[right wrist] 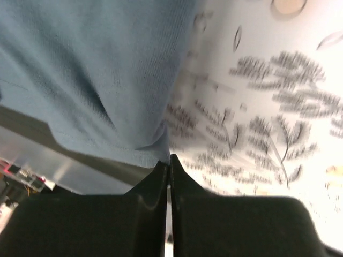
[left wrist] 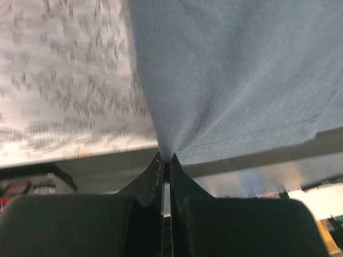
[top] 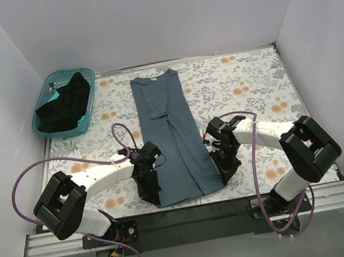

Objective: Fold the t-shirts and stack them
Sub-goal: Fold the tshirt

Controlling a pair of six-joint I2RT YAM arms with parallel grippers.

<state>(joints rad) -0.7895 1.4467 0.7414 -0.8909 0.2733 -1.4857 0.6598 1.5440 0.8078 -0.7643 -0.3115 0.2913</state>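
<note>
A slate blue-grey t-shirt (top: 172, 135) lies folded into a long narrow strip down the middle of the floral table. Its neck end is at the back, its hem at the near edge. My left gripper (top: 150, 195) is shut on the hem's near left corner, and cloth (left wrist: 214, 80) bunches into the closed fingertips (left wrist: 166, 159). My right gripper (top: 227, 172) is shut on the near right corner, where the cloth (right wrist: 96, 69) meets its tips (right wrist: 169, 159). A black t-shirt (top: 62, 106) lies crumpled in the basket.
A teal plastic basket (top: 83, 74) stands at the back left corner of the table. White walls enclose the table on three sides. A black rail (top: 186, 213) runs along the near edge between the arm bases. Purple cables loop beside both arms.
</note>
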